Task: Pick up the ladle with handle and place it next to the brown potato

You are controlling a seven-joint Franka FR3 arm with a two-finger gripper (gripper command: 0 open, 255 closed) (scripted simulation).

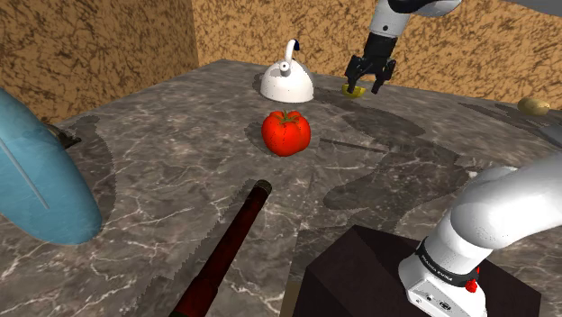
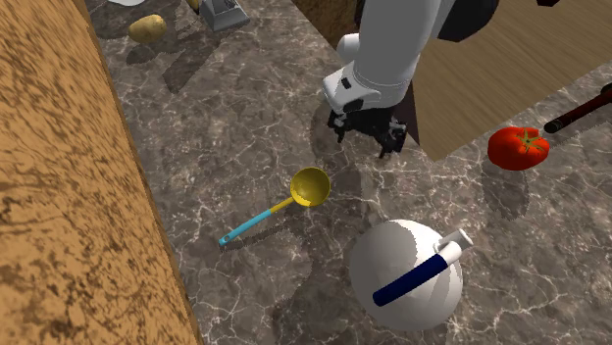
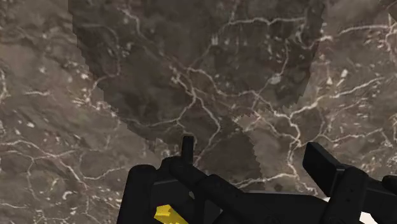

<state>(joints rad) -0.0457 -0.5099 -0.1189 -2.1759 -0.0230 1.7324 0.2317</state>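
The ladle lies flat on the dark marble counter [image 2: 235, 118], with a yellow bowl [image 2: 311, 186] and a thin light-blue handle [image 2: 253, 225]. My gripper [image 2: 365, 137] hangs open just above the counter, close beside the bowl and not touching it. In the shoulder view the gripper [image 1: 371, 83] stands at the far side, with the yellow bowl [image 1: 354, 90] peeking out under one finger. A sliver of the yellow bowl [image 3: 164, 213] shows by the black fingers [image 3: 327, 168] in the wrist view. The brown potato [image 2: 147, 27] lies well away along the wall, and the potato [image 1: 535, 105] sits at the shoulder view's right edge.
A white kettle [image 2: 407, 274] with a dark-blue handle stands close to the ladle. A red tomato [image 1: 286, 132] sits mid-counter, and a long dark-red rod [image 1: 225, 261] lies nearer the stand. A blue object [image 1: 36, 180] bulges in at the shoulder view's left. A grey object [image 2: 226, 15] stands by the potato.
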